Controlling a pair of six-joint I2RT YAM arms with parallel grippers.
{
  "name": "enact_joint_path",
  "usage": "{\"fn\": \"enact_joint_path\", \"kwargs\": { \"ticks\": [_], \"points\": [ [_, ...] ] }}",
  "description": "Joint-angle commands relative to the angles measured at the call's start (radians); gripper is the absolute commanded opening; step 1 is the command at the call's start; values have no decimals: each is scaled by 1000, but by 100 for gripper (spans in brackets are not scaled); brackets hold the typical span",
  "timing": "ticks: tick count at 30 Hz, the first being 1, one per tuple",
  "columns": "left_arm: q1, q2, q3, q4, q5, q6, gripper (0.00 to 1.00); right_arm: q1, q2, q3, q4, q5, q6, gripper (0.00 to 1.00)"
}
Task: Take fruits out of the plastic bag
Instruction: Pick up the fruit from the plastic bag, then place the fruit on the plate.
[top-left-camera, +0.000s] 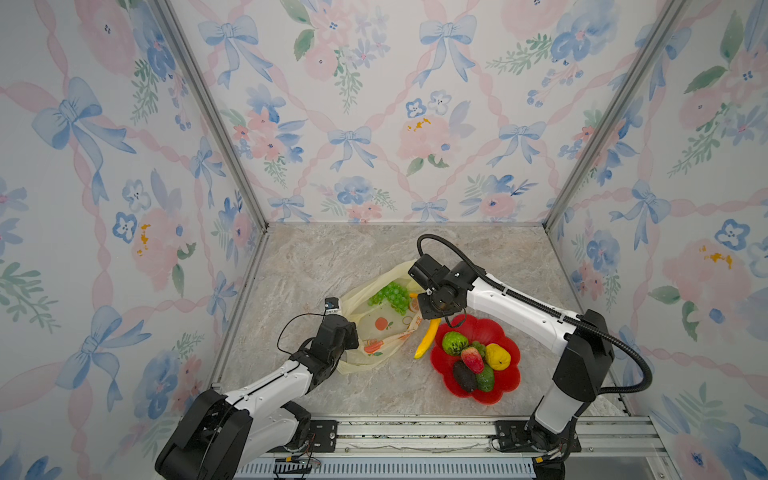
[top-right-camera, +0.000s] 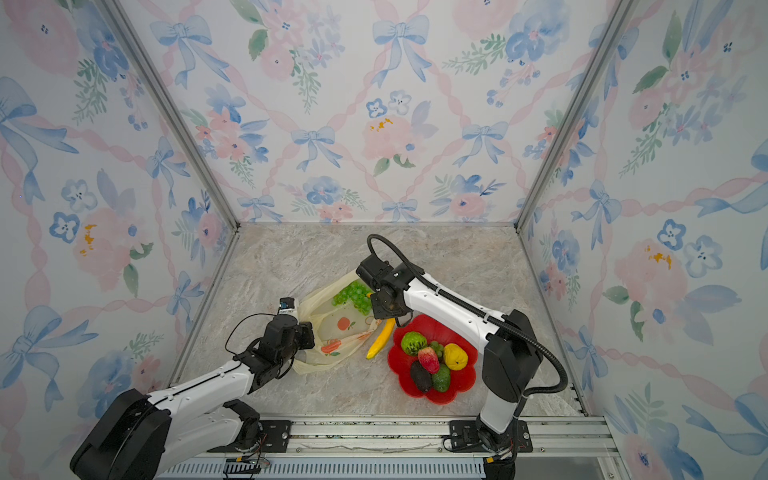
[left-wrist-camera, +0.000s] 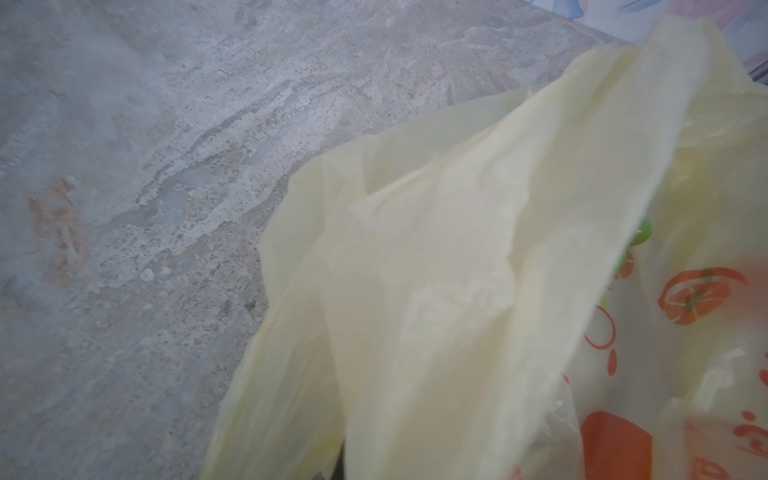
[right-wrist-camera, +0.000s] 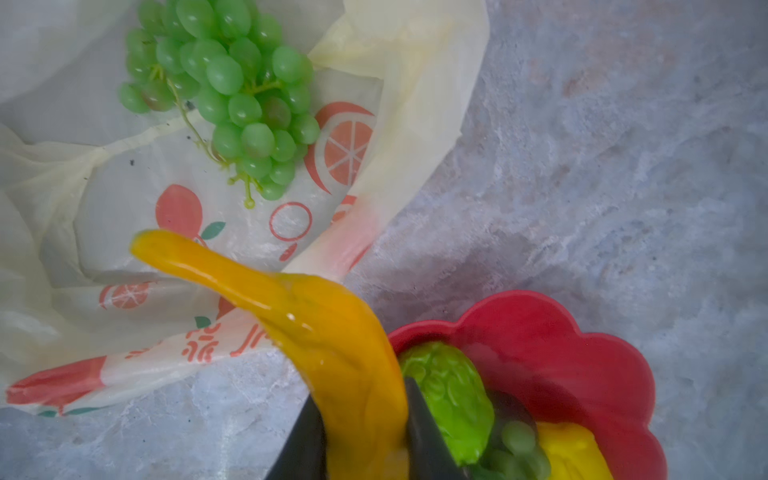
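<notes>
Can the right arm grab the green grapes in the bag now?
Probably not yet: its right pincer is shut on the yellow toy banana, though the green toy grape bunch lies uncovered in the pale yellow plastic bag.

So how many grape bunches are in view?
2: a big bunch lying at the bag's mouth, a small bunch on the plate. More may hide in the bag.

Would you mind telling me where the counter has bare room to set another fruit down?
Bare marble runs along the back wall beyond the plastic bag, and a strip lies between the red plate and the front rail. The middle is crowded: bag, banana in the right claw, and plate sit close together.
</notes>
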Motion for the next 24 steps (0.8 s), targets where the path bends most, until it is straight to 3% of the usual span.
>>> {"fn": "enact_joint_path", "kwargs": {
  "ticks": [1,11,15,24],
  "points": [
    [-6,14,22,-5,-6,20,3,-21,-133,-88,-138,51,79,21],
    [-6,37,29,-4,11,15,4,-138,-438,-319,-286,103,201,21],
    [-6,41,29,-5,10,15,3,-198,-512,-385,-332,150,245,20],
    [-6,58,30,-1,10,12,4,-264,-583,-559,-255,120,310,21]
  ]
}}
